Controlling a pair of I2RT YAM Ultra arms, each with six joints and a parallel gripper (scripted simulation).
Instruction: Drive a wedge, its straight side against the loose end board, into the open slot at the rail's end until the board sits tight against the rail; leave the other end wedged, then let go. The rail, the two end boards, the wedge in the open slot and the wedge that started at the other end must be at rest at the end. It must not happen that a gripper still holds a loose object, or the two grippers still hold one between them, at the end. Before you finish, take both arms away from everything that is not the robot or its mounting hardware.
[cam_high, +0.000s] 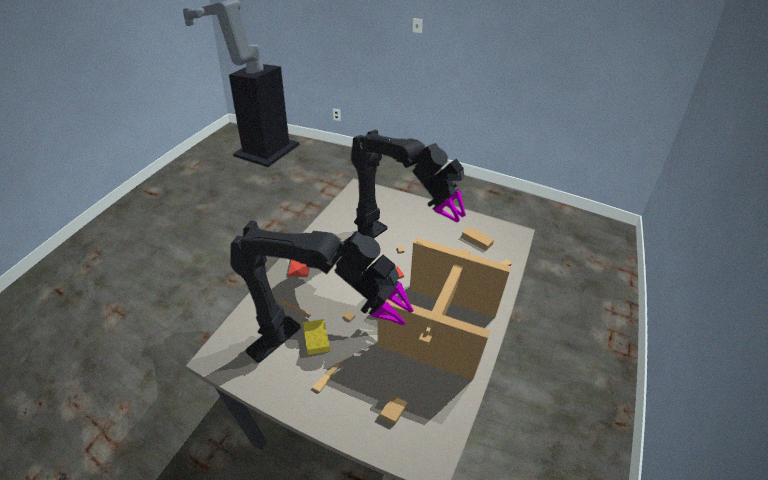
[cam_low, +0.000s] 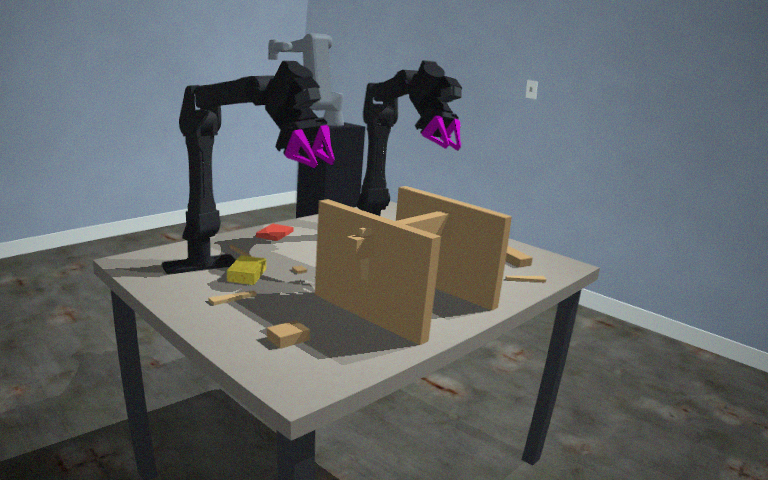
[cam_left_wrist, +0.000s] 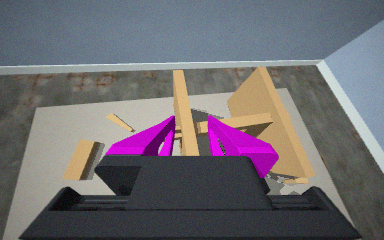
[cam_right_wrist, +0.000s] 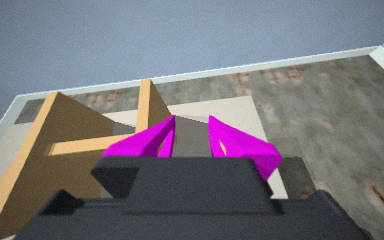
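Wedge (cam_high: 505, 262) (cam_low: 525, 279) (cam_left_wrist: 120, 122) lies loose on the table (cam_high: 430, 447) (cam_low: 271, 390) (cam_left_wrist: 50, 125) (cam_right_wrist: 240, 110) beyond the left-arm end board (cam_high: 433, 274) (cam_low: 470, 254) (cam_left_wrist: 186, 110) (cam_right_wrist: 75, 120); other end looks wedged. Our left gripper (cam_high: 461, 217) (cam_low: 453, 148) (cam_left_wrist: 191, 120) and right gripper (cam_high: 408, 317) (cam_low: 323, 164) (cam_right_wrist: 191, 120) are part-open, empty. We judge driving remains, then retreat; board tightness: can't tell

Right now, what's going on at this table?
Nobody's holding anything. The left gripper and right gripper both hang partly open and empty above the table. Below, a light wooden rail spans two upright tan wooden boards, with small wood pieces jutting from one's outer face. Can't tell whether the joint is tight.
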